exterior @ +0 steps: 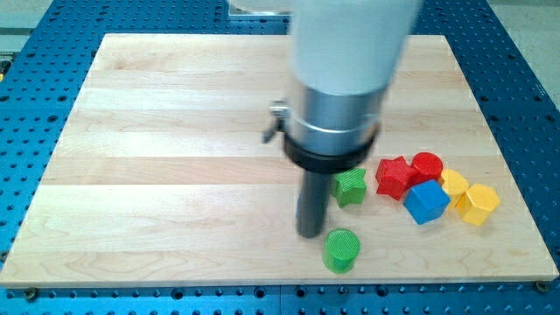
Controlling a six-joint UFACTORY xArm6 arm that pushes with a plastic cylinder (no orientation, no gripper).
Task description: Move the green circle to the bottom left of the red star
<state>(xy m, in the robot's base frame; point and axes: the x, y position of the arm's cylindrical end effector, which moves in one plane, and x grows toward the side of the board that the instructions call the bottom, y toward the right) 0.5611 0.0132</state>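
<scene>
The green circle lies near the board's bottom edge, below and left of the red star. My tip rests on the board just left of the green circle and slightly above it, a small gap apart. A green star sits between the rod and the red star, right beside the rod's right side.
A red round block touches the red star's right side. A blue cube sits below them. Two yellow blocks lie at the right. The wooden board sits on a blue perforated table.
</scene>
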